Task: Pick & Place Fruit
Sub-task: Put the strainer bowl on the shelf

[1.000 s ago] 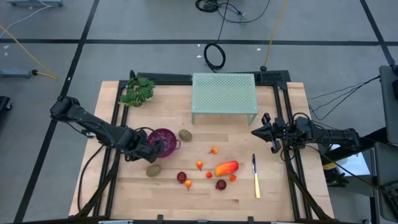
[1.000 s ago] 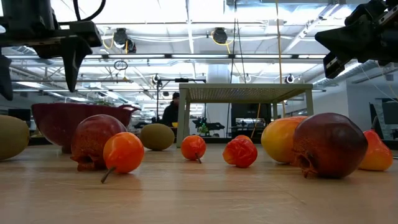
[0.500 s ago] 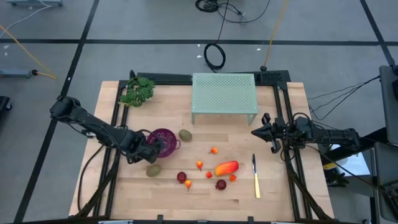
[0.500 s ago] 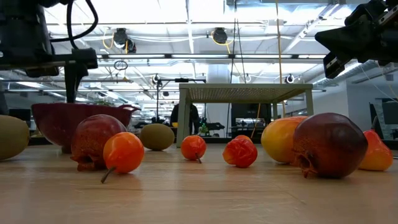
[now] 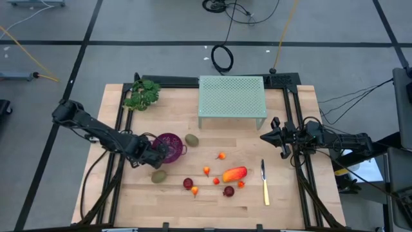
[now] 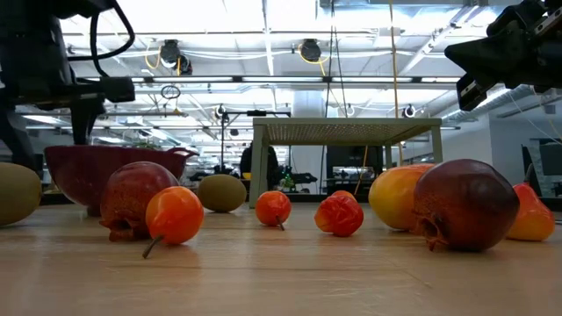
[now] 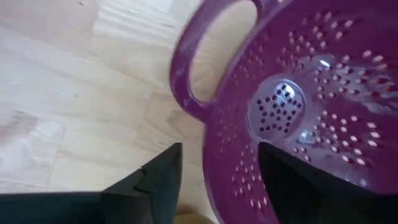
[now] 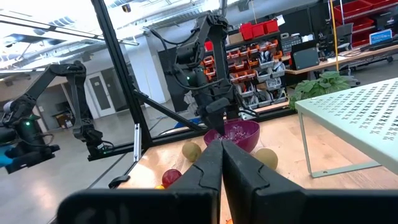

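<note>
While the fruit lies loose on the wooden table [image 5: 129,196], none of it sits in the purple colander [image 5: 171,143]. Nearest the front edge are two dark red balls [image 5: 188,183] [image 5: 228,191], the left one touching a tiny orange-red fruit [image 5: 195,191]. Two more tiny ones [image 5: 216,181] [image 5: 241,184] lie between and just beside them. To the right, a yellow-handled knife [image 5: 264,183] lies pointing away from the front edge. Left of the balls rests an olive-brown kiwi [image 5: 159,176].

A step farther in, the elongated orange-red fruit [image 5: 235,174] lies between the balls and the knife, with another tiny orange-red fruit [image 5: 206,171] to its left and one more [image 5: 222,155] beyond it.

Behind the near kiwi, the left gripper [image 5: 154,154] is at the colander's near-left rim. In its wrist view the fingers [image 7: 155,183] are spread astride the colander [image 7: 311,93] wall beside a loop handle, one outside and one inside. A strip of bare wood shows between the outer finger and the wall, so nothing is pinched. A second kiwi [image 5: 191,140] lies just right of the colander.

On the right side, the right gripper [image 5: 267,136] hovers above the table beyond the knife's tip, fingers [image 8: 208,165] pressed together and holding nothing.

Farthest back stand a pale green perforated rack [image 5: 232,100] and, at the far left corner, a leafy green bunch [image 5: 143,94].
</note>
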Robot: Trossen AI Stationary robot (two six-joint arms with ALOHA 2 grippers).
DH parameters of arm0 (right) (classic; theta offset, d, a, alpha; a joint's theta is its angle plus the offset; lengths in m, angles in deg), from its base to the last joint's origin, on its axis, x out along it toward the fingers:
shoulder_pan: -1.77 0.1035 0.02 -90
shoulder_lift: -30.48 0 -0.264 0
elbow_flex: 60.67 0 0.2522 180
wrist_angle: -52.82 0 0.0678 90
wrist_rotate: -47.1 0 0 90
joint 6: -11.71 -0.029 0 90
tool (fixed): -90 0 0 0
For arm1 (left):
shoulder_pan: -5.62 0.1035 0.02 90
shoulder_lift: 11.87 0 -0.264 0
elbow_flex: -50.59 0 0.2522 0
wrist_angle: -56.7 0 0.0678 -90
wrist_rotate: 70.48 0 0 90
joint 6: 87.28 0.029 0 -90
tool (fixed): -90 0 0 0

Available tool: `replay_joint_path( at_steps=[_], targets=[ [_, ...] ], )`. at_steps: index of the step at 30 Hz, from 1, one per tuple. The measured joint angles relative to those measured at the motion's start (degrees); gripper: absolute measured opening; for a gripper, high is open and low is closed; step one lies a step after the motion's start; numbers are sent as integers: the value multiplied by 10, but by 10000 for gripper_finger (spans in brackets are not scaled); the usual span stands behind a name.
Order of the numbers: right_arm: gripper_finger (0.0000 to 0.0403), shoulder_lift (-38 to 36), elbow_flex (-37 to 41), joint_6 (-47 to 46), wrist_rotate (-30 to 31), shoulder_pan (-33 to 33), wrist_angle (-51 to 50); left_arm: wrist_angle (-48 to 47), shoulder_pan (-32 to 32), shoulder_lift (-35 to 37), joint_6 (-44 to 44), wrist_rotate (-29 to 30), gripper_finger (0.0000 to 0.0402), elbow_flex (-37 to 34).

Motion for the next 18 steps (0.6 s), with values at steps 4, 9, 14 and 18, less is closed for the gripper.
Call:
replay_joint_path(
  at_steps=[4,9,14,18],
  targets=[
    [4,0,0,0,0,0,0,-3,4,-3,11,-2,172,-1],
    [4,0,0,0,0,0,0,9,10,-22,21,-4,155,-1],
    [4,0,0,0,0,0,0,16,15,-24,28,-13,136,0],
    [4,0,0,0,0,0,0,16,15,-24,30,-13,107,0]
  ],
)
